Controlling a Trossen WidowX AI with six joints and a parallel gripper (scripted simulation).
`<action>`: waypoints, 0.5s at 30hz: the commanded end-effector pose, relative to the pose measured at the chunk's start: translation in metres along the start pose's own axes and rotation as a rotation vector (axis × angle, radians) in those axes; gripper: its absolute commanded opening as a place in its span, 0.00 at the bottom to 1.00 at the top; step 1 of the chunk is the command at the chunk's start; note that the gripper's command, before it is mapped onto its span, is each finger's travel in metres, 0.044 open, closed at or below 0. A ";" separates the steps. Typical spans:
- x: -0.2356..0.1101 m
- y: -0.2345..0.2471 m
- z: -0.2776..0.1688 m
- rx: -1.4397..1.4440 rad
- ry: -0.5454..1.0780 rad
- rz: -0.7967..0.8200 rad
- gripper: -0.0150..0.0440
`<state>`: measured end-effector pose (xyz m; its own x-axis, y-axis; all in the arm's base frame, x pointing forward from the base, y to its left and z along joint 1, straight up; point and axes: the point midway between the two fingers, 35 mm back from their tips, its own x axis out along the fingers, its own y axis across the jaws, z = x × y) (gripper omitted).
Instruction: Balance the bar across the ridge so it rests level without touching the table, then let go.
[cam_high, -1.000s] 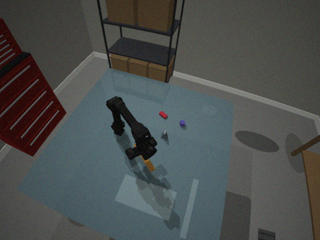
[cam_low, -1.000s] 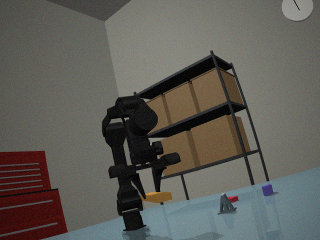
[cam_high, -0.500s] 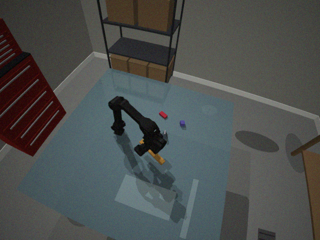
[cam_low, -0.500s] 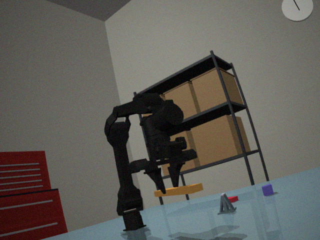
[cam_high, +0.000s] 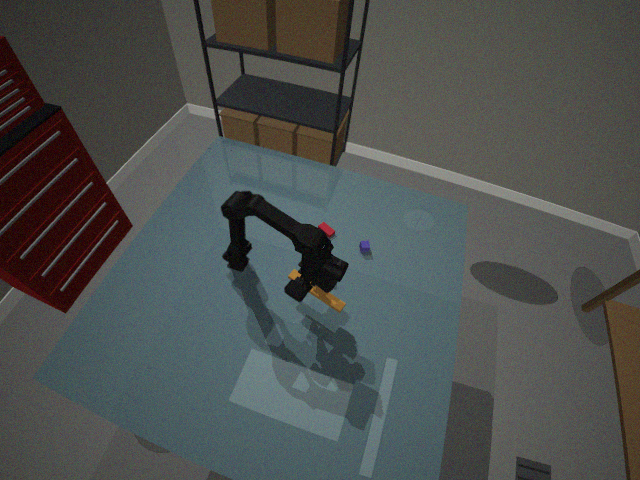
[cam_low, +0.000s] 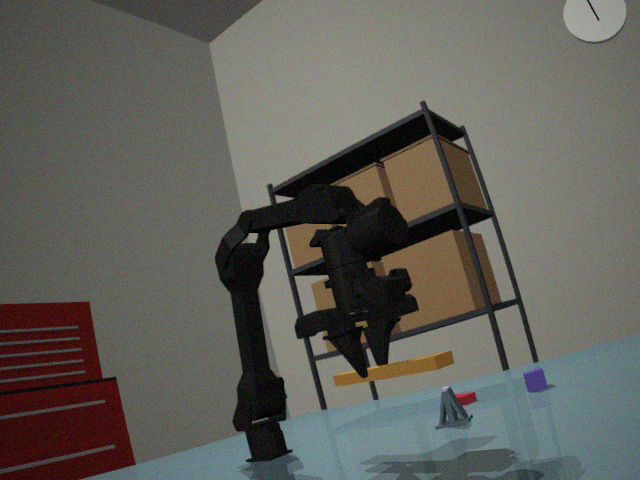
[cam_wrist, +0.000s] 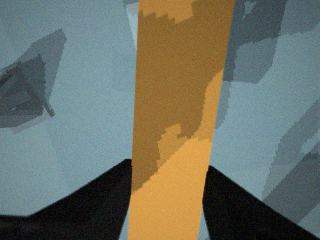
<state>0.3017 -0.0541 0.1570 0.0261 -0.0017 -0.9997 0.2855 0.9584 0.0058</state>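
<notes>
Fingers (cam_low: 370, 367) grasp the orange bar (cam_low: 408, 367) above the worktop (cam_low: 578, 413), left of the grey ridge (cam_low: 451, 409).

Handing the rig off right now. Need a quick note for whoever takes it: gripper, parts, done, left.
Gripper: shut on the orange bar, gripping it left of its middle in the exterior view.
Bar: held in the air, roughly level, clear of the table.
Ridge: small grey wedge on the table, lower and to the right of the bar in the exterior view; no contact yet.
Nearby: red block, purple cube.
Done: bar picked up and lifted.
Left: centre the bar over the ridge, lower it level, open.
</notes>
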 end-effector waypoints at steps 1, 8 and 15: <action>-0.002 0.014 0.000 -0.057 -0.003 -0.001 0.25; -0.002 0.041 -0.003 -0.151 -0.003 0.001 0.25; -0.002 0.067 -0.008 -0.245 -0.003 0.003 0.25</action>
<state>0.3121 0.0021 0.1575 0.0267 0.0031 -0.9996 0.0900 0.9959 0.0055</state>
